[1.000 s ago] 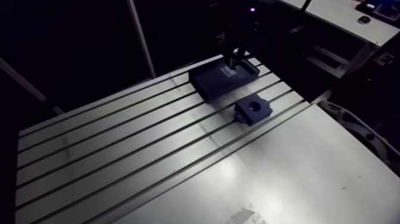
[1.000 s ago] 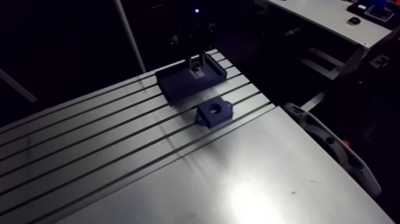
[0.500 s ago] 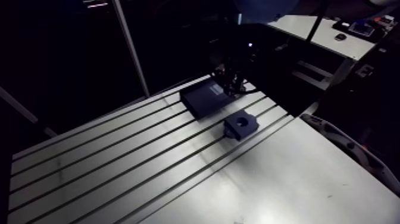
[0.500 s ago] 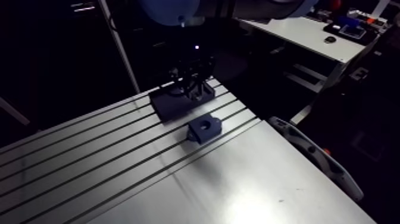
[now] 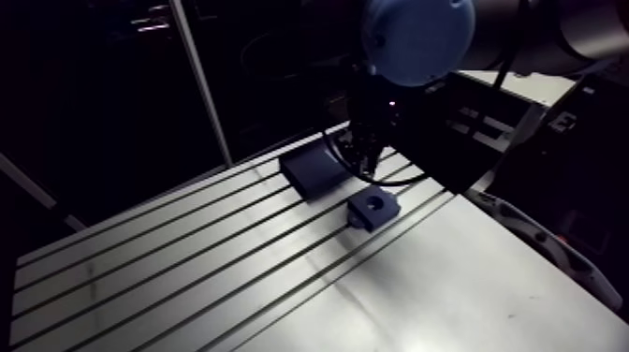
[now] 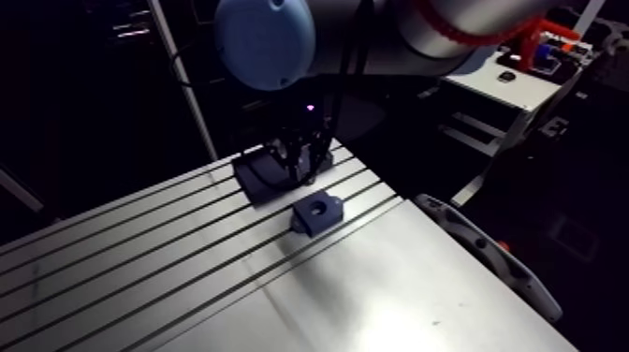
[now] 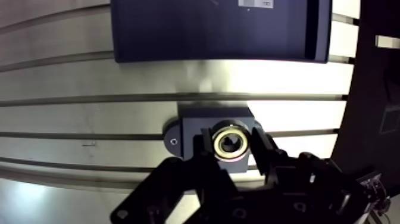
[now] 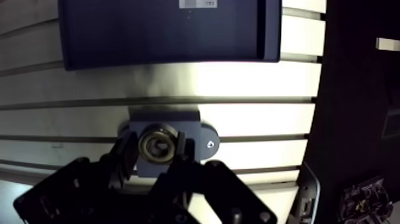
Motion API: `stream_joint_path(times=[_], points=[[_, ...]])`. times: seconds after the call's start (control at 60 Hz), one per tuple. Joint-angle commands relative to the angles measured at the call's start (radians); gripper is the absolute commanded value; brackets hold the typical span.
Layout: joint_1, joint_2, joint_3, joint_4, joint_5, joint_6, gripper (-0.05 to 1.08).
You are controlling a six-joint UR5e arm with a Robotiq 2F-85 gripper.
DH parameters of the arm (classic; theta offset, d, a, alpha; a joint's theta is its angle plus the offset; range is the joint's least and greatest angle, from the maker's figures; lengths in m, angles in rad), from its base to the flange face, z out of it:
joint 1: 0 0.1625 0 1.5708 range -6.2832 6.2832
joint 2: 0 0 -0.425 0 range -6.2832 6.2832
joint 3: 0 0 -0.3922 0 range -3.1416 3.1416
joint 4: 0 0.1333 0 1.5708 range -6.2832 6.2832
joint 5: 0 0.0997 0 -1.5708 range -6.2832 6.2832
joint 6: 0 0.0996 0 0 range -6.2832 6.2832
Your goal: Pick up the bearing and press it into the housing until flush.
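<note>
A round light-blue cap [image 6: 264, 42] closes a smooth grey tubular link [image 5: 562, 33], a small violet light [image 6: 309, 110] glows on the dark wrist [image 5: 370, 126], and the matt black gripper [image 7: 232, 146] has two blocky, angular fingers [image 7: 266, 158].

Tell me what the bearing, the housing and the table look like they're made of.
The bearing looks metal, probably steel: shiny silver and brassy rings. The housing seems plastic: matte dark blue, no glare. The table looks like bare brushed aluminium: bright streaky reflections.
</note>
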State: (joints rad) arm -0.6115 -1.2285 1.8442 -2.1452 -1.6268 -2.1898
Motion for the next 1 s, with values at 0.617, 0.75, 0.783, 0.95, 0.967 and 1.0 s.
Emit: stream_joint_path(times=[0.617,0.75,0.783,0.95,0.967,1.0], points=[[-0.033,-0.033,0.115,-0.102,0.013,-0.069,0.74],[-0.037,-0.033,0.127,-0.110,0.011,-0.075,0.74],[-0.038,-0.033,0.130,-0.113,0.011,-0.076,0.74],[-0.039,-0.034,0.141,-0.123,0.011,-0.089,0.74],[-0.039,-0.034,0.141,-0.123,0.011,-0.089,0.74],[-0.039,-0.036,0.142,-0.123,0.012,-0.089,0.74]])
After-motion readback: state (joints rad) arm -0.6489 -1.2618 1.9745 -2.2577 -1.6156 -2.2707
